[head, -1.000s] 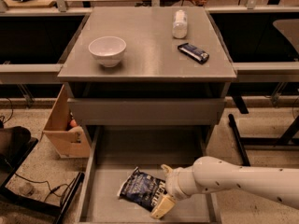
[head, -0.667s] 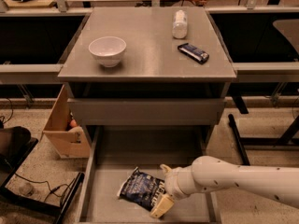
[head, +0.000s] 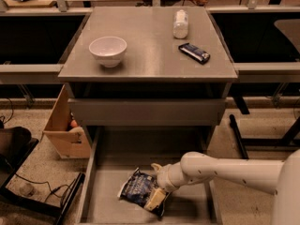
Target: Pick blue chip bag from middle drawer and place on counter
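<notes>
The blue chip bag (head: 135, 189) lies flat on the bottom of the pulled-out middle drawer (head: 187, 210), low in the camera view. My gripper (head: 153, 185) reaches in from the right on its white arm and sits at the bag's right end. It is open, with one pale finger (head: 156, 199) over the bag's near right corner and the other beyond its far edge. The bag rests on the drawer floor. The counter (head: 147, 55) is the grey cabinet top above.
On the counter stand a white bowl (head: 108, 50), a white bottle (head: 180, 24) lying at the back, and a small dark blue wrapped bar (head: 194, 53). A shut drawer front (head: 145, 111) is above the open drawer. A cardboard box (head: 65, 128) sits on the floor at left.
</notes>
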`<state>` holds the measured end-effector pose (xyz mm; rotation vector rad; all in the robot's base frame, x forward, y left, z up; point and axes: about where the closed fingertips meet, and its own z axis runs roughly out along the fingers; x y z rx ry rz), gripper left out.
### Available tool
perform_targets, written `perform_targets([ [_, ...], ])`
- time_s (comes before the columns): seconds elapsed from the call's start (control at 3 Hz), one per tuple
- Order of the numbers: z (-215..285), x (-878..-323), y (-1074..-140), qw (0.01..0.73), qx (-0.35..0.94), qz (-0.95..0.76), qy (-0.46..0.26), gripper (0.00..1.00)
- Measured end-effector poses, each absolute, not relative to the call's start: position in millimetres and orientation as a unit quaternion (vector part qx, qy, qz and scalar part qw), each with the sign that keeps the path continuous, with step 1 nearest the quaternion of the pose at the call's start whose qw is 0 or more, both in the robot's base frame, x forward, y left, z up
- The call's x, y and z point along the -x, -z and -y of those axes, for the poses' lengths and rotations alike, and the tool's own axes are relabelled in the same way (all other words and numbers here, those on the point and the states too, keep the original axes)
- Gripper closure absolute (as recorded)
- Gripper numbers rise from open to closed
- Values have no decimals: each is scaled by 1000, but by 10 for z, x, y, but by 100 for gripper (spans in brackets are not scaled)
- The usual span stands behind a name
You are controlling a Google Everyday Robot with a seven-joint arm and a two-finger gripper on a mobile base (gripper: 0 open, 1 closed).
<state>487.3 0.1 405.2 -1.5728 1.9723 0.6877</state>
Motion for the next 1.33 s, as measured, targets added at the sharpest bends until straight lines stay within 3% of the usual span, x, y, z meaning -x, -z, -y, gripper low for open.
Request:
perform_targets([
  [0.33, -96, -5002, -3591, 253, 576, -726, -279, 26],
  [1.0, -99, -5004, -3582, 253, 575, -726, -280, 72],
  [1.33, 52, -5118, -4069, 257, 593, -718, -259, 100],
])
